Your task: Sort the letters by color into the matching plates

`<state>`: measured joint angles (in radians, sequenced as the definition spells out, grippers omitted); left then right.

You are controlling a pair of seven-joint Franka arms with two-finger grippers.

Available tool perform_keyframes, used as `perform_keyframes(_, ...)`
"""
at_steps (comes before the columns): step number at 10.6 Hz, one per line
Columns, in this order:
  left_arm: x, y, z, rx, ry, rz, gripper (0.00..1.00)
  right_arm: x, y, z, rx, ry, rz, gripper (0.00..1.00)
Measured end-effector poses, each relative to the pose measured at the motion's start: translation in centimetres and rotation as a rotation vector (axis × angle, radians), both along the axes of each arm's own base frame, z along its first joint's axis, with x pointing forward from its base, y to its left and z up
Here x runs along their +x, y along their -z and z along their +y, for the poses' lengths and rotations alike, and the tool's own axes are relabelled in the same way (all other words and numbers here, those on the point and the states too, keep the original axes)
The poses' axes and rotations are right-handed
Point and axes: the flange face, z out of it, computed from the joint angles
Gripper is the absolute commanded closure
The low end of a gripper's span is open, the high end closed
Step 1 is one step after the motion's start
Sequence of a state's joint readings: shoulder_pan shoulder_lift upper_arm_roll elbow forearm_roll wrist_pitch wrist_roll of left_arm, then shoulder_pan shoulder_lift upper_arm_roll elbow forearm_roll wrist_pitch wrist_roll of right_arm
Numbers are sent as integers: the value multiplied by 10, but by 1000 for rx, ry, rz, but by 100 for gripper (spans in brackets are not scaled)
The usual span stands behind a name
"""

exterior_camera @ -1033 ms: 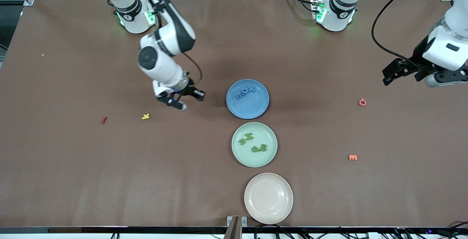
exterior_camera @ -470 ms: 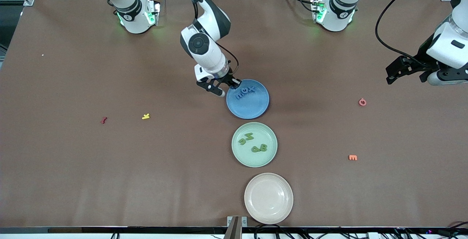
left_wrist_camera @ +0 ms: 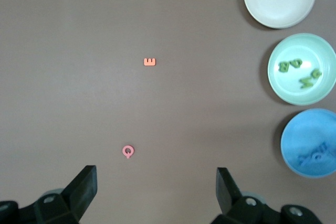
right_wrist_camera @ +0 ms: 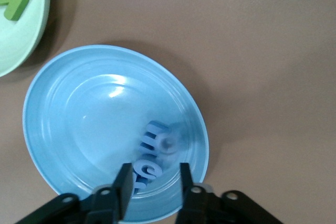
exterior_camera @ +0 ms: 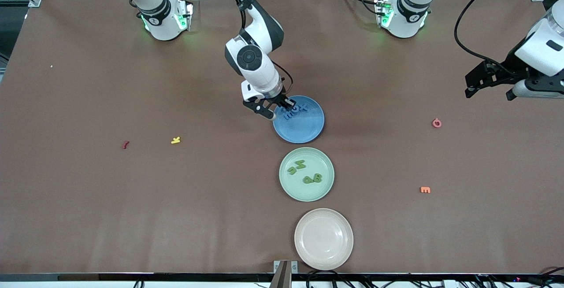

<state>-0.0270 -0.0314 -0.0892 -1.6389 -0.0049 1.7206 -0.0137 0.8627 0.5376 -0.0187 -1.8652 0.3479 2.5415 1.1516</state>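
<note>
Right gripper [exterior_camera: 276,108] has swung over the blue plate [exterior_camera: 308,130], fingers slightly apart above blue letters [exterior_camera: 294,111]; left gripper's [left_wrist_camera: 157,192] fingers spread.

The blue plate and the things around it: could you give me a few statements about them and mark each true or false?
1. The right tool is over the rim of the blue plate. True.
2. The green plate holds blue letters. False: it holds green letters; the blue letters lie in the blue plate.
3. The cream plate has nothing on it. True.
4. The left tool is gripping the pink piece. False: it is open, up over the left arm's end of the table, holding nothing.
5. The yellow piece lies in the cream plate. False: it lies on the table, toward the right arm's end.
</note>
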Motion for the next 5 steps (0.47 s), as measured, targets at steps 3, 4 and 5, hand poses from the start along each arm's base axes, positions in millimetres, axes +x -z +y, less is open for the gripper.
perform_keyframes(3, 3, 5, 2, 6, 52, 10, 0, 2, -1, 1, 2, 10, -1, 19)
perform_keyframes(4, 4, 7, 2, 6, 47, 12, 0, 6, -2, -1, 1, 17, -4, 0)
perform_keyframes(5, 3, 8, 2, 5, 33, 18, 0, 12, -5, -3, 0, 27, -7, 0)
